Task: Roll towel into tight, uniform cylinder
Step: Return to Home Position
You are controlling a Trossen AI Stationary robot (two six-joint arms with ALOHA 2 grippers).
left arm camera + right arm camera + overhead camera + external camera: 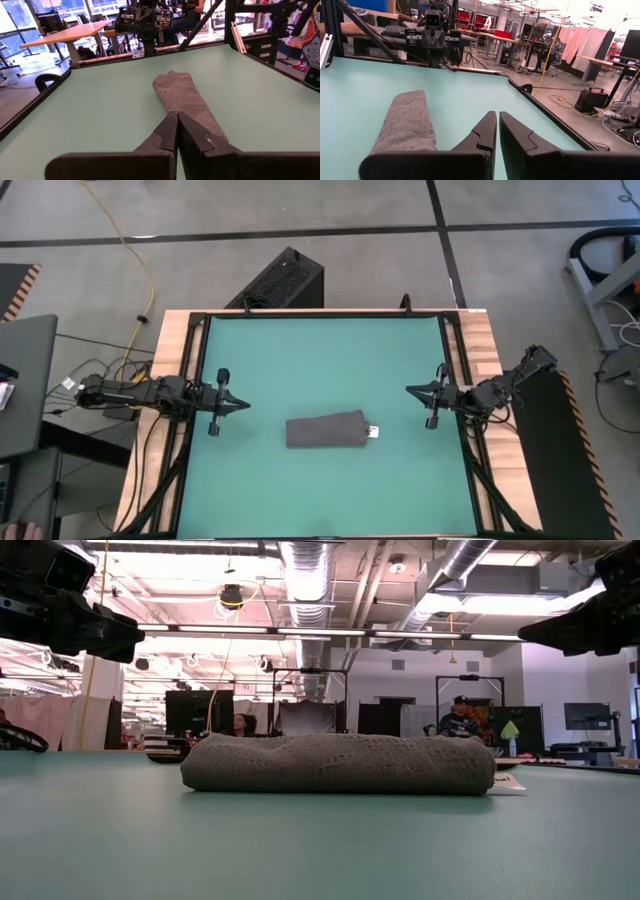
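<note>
Towel (pixel 326 430) lies rolled on the green mat (pixel 300 350), near the middle and slightly toward the front edge, its long axis running between the two arms. Tag (pixel 372 432) shows white at the end nearer the right arm; no writing on it can be read, and no brand is legible elsewhere. Left gripper (pixel 240 405) and right gripper (pixel 413 390) hang above the mat at its left and right sides, well apart from the towel, each pointing inward at it. The wrist views show the left fingers clenched together and the right ones slightly open, both on nothing. Judgement: the arms sit clear of the centre of the worktop (pixel 480 340) because rolling is done and they are parking. Roll looks fairly even along its length in the low view, though somewhat flattened rather than a tight round cylinder.
</note>
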